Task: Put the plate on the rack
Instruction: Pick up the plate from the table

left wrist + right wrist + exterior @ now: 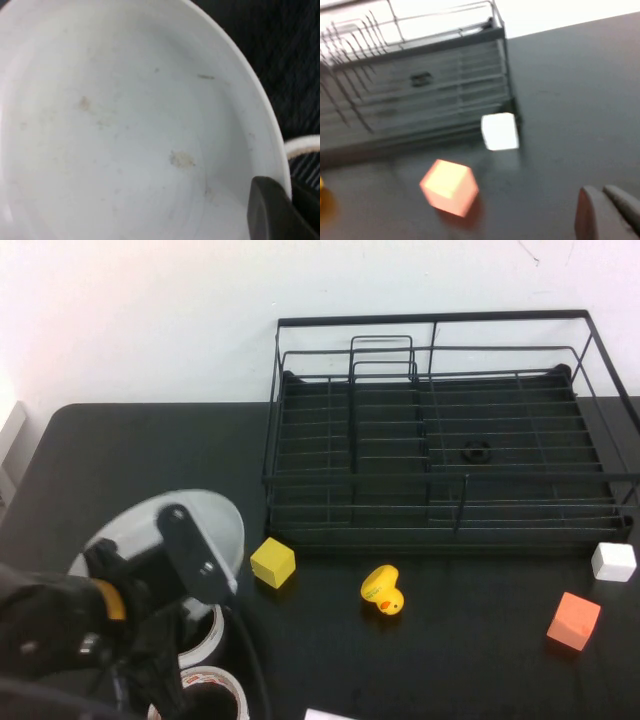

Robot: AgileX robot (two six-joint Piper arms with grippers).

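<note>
Plate: one plate (215, 515), lower left of the high view, its rim clamped by the left end effector (205, 575), seemingly for carrying.
Rack: one black wire rack (440, 430), upper right, holding nothing.
Right end effector (607, 212): out of the high view; shut, holding nothing.
Blocks: three; yellow (272, 562), orange (574, 620), white (613, 561), lying on the worktop (450, 660).
Duck: one rubber duck (382, 591).

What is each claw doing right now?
Left claw: holding the large round pale grey-white plate by its rim, above the table.
Right claw: above the black table, holding nothing visible.
</note>
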